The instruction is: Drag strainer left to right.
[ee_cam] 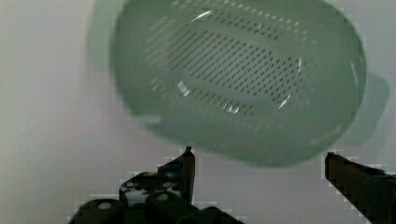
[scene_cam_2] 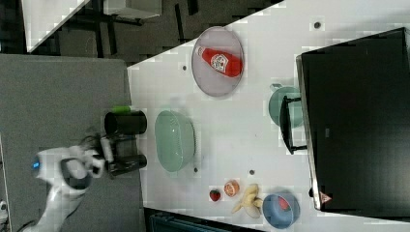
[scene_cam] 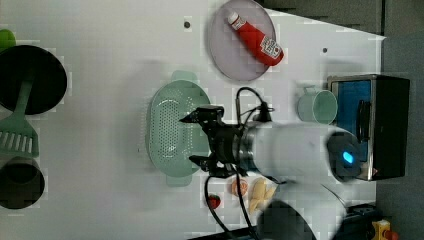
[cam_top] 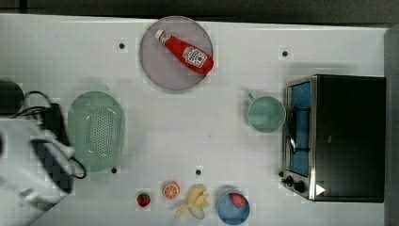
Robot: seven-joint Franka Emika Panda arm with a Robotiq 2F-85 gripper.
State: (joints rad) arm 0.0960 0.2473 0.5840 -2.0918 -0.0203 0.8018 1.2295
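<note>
The strainer (cam_top: 96, 130) is sitting toward the top view's left on the white table (cam_top: 188, 127), and nothing in these frames is suggesting the drag has begun; the whole crossing to the top view's right is, by my reading, still to be done. The gripper (scene_cam: 199, 139) is hanging over the bowl's near rim in the left view, its fingers (ee_cam: 185, 169) standing nearly as wide apart as they go and holding nothing; in the wrist view the two tips are framing the strainer's edge without touching it, so what seems to be needed next is a hold or hook on the rim. Along the way, a mint-green mug (cam_top: 266, 113) is standing well to the top view's right, just beside a toaster oven (cam_top: 336, 137) with its blue door; those two are likely limiting how far the strainer can travel. A grey-lilac plate (cam_top: 164, 75) carrying a ketchup bottle (cam_top: 187, 52) is lying above the path in the top view; below it a strawberry (cam_top: 143, 199), an orange slice (cam_top: 171, 189), a banana (cam_top: 194, 201) and a blue bowl (cam_top: 230, 211) are lining the table's edge; the middle strip between these is looking open.
</note>
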